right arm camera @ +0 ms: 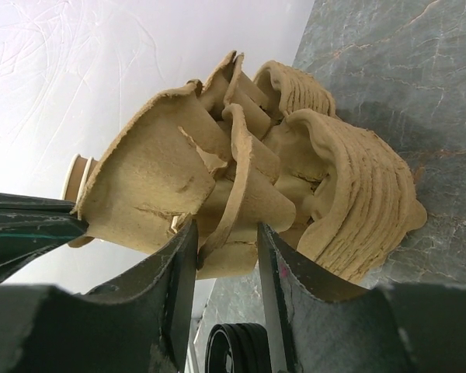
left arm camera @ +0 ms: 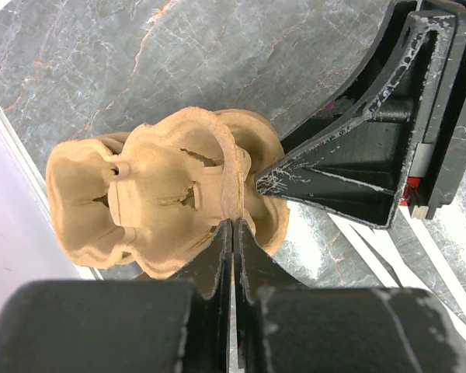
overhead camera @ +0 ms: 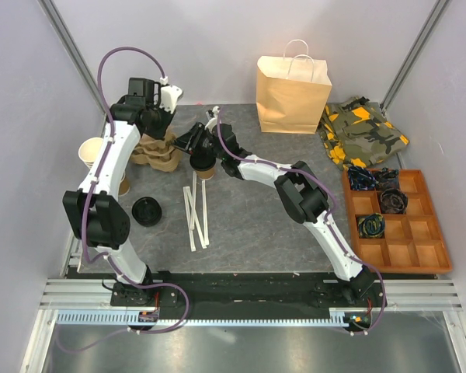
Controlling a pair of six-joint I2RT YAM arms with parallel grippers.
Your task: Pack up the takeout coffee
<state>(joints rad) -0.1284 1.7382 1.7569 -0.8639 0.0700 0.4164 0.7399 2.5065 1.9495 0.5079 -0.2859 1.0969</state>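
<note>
I read the takeout coffee [overhead camera: 205,168] as standing upright on the table [overhead camera: 248,225]. Its long axis is vertical, the narrow base is down and the mouth points up. From the overhead view its black lid shows above its brown wall. The right wrist hangs over the top of the cup, but I can still see the lid there.

The cup sits just below and behind the right gripper [right arm camera: 225,233], on the side nearer the arm bases. It is not between the fingers. It is also just right of the stack of pulp cup carriers [overhead camera: 159,155].

The right fingers [right arm camera: 179,264] point away from the cup and into that stack. They are part open around a ragged wall of the topmost carrier, not yet clamped on it.

The left gripper [left arm camera: 233,225] comes down on the stack from above with its fingers drawn together. The tips are against a carrier's centre ridge, and I cannot tell whether any pulp is nipped between them. The stack lies between this gripper and the cup.

A loose black lid [overhead camera: 147,210] lies flat nearer the bases. The paper bag [overhead camera: 293,97] stands upright at the far edge, well apart from the cup.
</note>
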